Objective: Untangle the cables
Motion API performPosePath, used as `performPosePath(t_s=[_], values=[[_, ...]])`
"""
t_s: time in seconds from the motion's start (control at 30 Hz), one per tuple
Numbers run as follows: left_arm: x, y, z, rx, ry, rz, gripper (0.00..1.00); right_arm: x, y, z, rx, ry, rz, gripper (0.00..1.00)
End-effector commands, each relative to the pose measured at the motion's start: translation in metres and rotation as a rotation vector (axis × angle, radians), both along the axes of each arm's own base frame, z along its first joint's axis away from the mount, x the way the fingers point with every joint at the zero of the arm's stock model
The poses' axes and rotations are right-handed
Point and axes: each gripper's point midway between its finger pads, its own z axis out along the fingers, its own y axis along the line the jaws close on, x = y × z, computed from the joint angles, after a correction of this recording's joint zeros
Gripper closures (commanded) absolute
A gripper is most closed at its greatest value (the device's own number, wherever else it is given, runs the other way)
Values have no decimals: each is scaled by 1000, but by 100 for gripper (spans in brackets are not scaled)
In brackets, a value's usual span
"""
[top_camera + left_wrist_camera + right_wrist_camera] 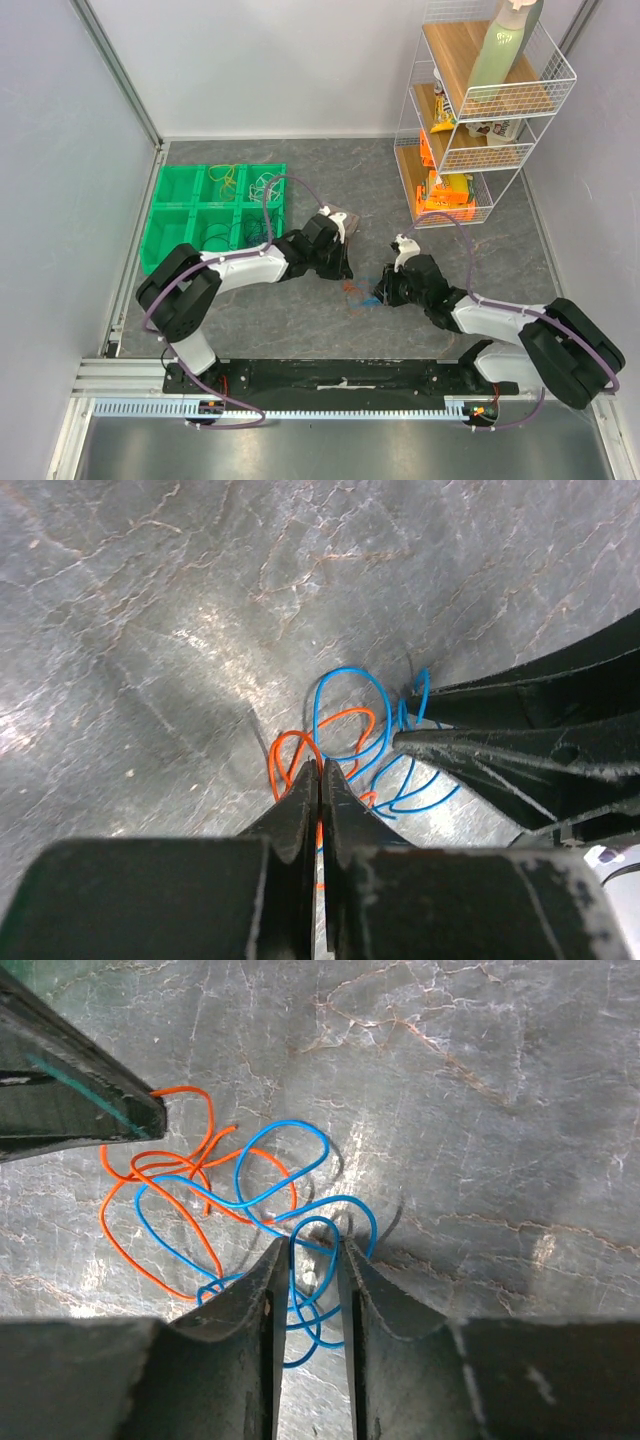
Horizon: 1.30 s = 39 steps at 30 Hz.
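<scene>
Right wrist view: right gripper (312,1248), slightly parted, is straddling the blue wire (288,1124) beside the orange wire (183,1090), which left gripper (320,775) is pinching tight; clamp before pulling.

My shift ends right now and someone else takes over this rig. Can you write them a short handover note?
Left gripper: fingers shut on the orange cable.
Right gripper: fingers open, straddling loops of the blue cable, not clamped.
Orange and blue lie intertwined on the table between the arms.
Done: a yellow cable and a white cable sit in separate compartments of the green bin.
Left: close on blue, draw the two apart, then probably bin them.
</scene>
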Motion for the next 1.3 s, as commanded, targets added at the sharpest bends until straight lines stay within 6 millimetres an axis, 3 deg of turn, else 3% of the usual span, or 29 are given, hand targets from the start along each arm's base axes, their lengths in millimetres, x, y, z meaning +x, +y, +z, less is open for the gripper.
performPosePath(t_s=[0.0, 0.13, 0.4, 0.47, 0.57, 0.73, 0.9, 1.0, 1.07, 1.27], values=[[10, 9, 44, 18, -150, -42, 98, 11, 0, 2, -17, 4, -36, 72], [10, 30, 89, -1, -312, -69, 98, 16, -20, -6, -79, 36, -157, 93], [7, 94, 205, -74, -628, 22, 98, 18, -62, -8, -152, 60, -420, 95], [1, 105, 231, -104, -684, 35, 98, 18, -66, -2, -147, 48, -437, 93], [-9, 108, 259, -161, -731, 26, 98, 22, -60, 13, -133, -4, -381, 80], [-17, 112, 280, -188, -742, 20, 98, 34, -66, 50, -237, -122, -302, 66], [-27, 108, 293, -236, -741, -10, 98, 32, -17, 121, -93, -308, 10, 34], [-34, 104, 301, -280, -741, -42, 98, 11, 21, 166, 94, -458, 241, 20], [-38, 101, 306, -303, -738, -60, 98, -1, 42, 191, 198, -527, 364, 18], [-51, 95, 322, -370, -744, -117, 98, -15, 88, 232, 380, -651, 522, 17]])
